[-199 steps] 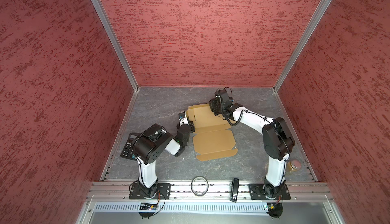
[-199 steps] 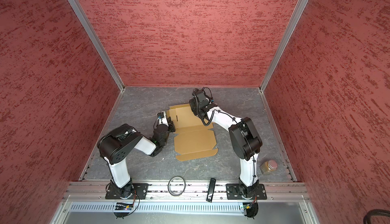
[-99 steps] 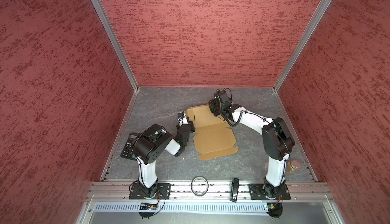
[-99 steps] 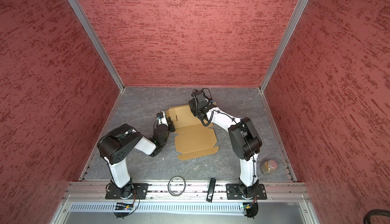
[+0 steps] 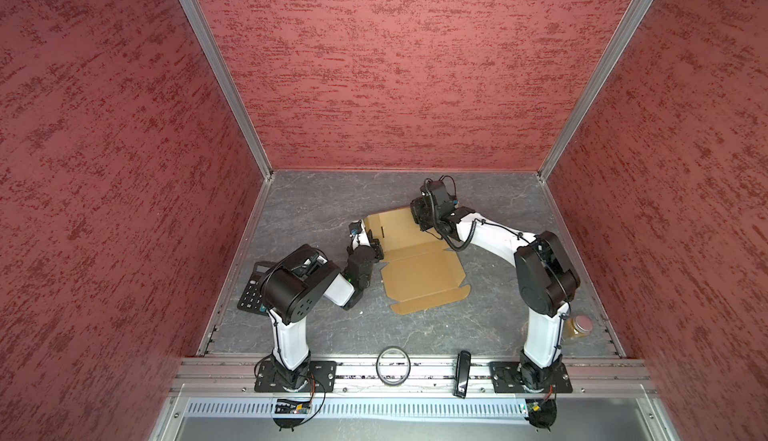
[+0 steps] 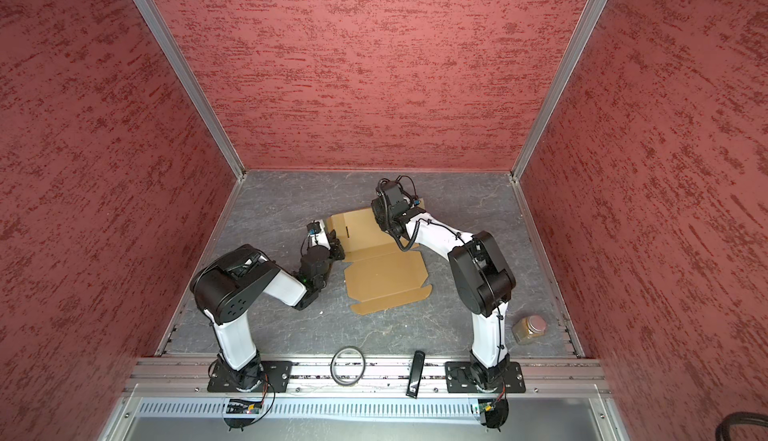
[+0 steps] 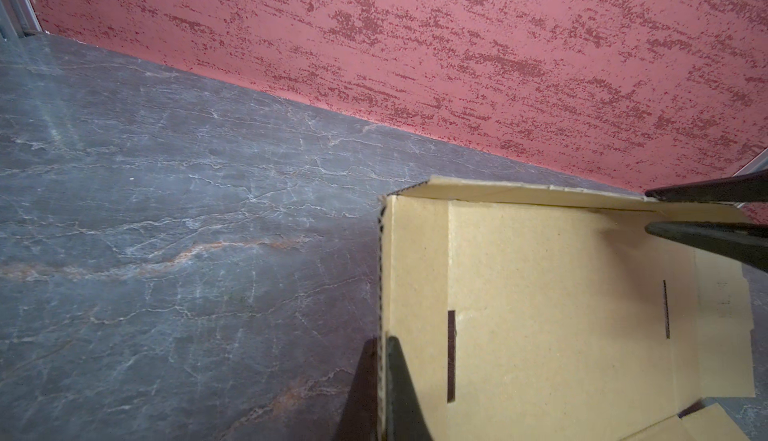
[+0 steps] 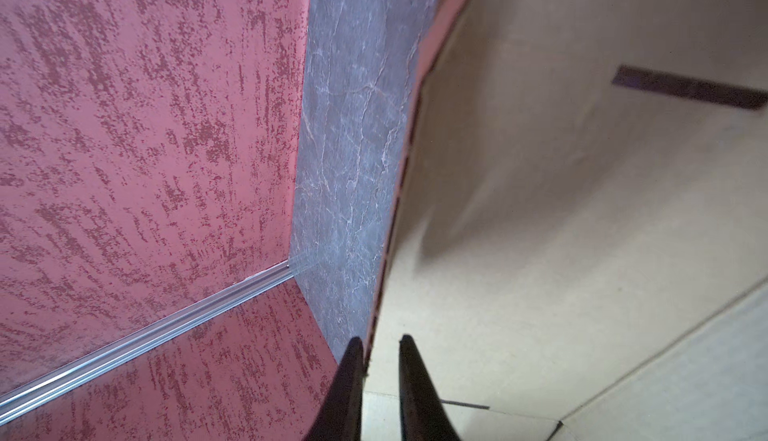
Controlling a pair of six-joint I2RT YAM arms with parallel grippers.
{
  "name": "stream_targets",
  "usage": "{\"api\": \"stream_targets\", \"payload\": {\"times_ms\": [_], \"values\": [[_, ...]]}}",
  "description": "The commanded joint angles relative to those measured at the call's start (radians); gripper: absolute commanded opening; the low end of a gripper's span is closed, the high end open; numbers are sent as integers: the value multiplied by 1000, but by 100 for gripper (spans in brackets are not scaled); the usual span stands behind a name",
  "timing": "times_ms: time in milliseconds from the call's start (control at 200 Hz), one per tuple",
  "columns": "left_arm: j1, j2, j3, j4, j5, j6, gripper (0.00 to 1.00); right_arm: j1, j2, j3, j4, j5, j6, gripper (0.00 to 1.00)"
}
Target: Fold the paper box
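Locate the paper box, a plain tan-brown corrugated cardboard die-cut sheet, near the middle of the grey marbled desk, between the two arms in both top views, with base panel and near flap flat on the desk and the slotted rear panel tipped up. Treat as light, stiff across the panels and weak only along the creases. Expect sliding on the smooth desk under any sideways push, and crushing of the fluted edge under hard pinching. Take hold at free edges close to a crease, one claw per side, never mid-panel. Note the left claw clenched tight on both faces of the raised panel's side edge, as seen in the left wrist view. Note the right claw narrowed astride the panel's upper edge near its far corner, with one finger against the board and a sliver of gap at its mate; cannot tell firm grip from loose straddle. Compare with a second back: find the right claw shifted slightly toward the left arm's side, the rear panel tipped a little steeper, the near flap drawn a touch rearward, and the left claw in the same spot with the same clench.
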Motion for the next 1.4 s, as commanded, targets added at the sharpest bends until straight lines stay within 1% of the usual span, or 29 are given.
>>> {"api": "stream_targets", "payload": {"times_ms": [0,245,1052,1398], "values": [[-7,-11,-12,59,2,-6,0,4,9,-4,0,43,107,18],[-12,-8,-15,69,-3,5,0,4,47,29,-2,34,108,18],[-39,22,-21,134,-4,43,0,-8,104,77,-4,40,109,20],[-41,40,-17,134,-3,48,1,-18,117,62,44,34,102,13]]}}
